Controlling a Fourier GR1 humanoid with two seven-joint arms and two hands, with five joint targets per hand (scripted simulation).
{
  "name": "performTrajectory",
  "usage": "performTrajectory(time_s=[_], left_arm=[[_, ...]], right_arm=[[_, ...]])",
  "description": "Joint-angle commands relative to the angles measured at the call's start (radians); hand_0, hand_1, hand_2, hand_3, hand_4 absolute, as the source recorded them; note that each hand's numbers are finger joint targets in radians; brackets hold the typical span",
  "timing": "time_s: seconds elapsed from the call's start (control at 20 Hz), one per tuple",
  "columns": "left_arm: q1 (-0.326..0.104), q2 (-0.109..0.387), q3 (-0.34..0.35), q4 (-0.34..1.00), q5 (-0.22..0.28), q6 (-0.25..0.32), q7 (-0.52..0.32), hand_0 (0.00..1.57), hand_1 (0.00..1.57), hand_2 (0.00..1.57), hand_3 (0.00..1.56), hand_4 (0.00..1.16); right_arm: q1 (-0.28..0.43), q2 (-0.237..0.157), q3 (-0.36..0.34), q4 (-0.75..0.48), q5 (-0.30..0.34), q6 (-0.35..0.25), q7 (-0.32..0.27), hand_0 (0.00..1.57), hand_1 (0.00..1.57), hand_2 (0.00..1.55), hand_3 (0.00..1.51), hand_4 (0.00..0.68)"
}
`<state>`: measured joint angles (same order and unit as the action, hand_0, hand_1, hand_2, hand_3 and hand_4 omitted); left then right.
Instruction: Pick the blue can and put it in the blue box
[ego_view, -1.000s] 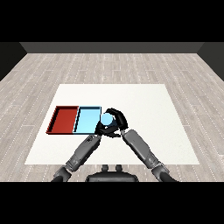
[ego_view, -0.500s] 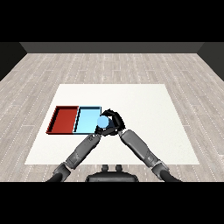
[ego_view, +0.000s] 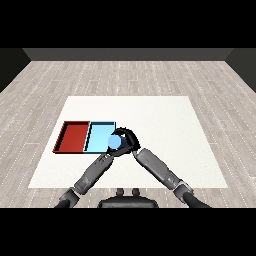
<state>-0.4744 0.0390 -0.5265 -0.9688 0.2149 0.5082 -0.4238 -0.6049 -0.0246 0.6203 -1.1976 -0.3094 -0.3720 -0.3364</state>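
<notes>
Black fingers crowd one small spot at the blue tray's (ego_view: 100, 135) near right corner, and much there is hard to read. Only the round light-blue top of the can (ego_view: 114, 143) and a bit of its dark-blue side, to the right of the top, show; the rest is hidden by the right hand (ego_view: 126, 140), which curls round it from the right and from behind, grasping it. Whether the can's base touches the tray floor or is held above it cannot be told, since the can's lower part is covered. The can's top overlaps the tray's right rim, so it appears at or just over that corner, partly inside the tray's outline.

The left hand (ego_view: 113, 154) is mostly lost against the dark mass of the right hand and the can; it lies just below the can, at the end of its grey forearm, and I cannot tell whether its fingers are curled or straight, nor whether it touches the can.

Both forearms run up from the lower edge and meet in a narrow peak at the can. Their upper parts are cut off at the bottom of the view.

The red tray (ego_view: 73, 136) lies touching the blue tray's left side on the white surface (ego_view: 165, 125).
</notes>
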Motion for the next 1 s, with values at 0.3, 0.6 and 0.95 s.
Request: performTrajectory(time_s=[0.3,0.6,0.95], left_arm=[[-0.033,-0.038,0.023,-0.011,0.119,-0.049,0.012,0.91,0.91,0.94,0.83,0.65],[0.059,-0.032,0.025,-0.03,0.069,-0.047,0.038,1.57,1.57,1.54,1.47,0.66],[0.049,-0.038,0.071,-0.044,0.074,-0.091,0.041,1.57,1.57,1.52,1.45,1.1]], right_arm=[[-0.02,0.024,-0.01,0.031,-0.048,0.01,-0.009,1.44,1.44,1.45,1.39,0.583],[0.041,0.024,-0.04,-0.016,-0.136,0.069,-0.018,1.25,1.25,1.3,1.22,0.275],[0.062,0.024,-0.074,-0.051,-0.053,0.068,0.05,0.0,0.0,0.0,0.0,0.0]])
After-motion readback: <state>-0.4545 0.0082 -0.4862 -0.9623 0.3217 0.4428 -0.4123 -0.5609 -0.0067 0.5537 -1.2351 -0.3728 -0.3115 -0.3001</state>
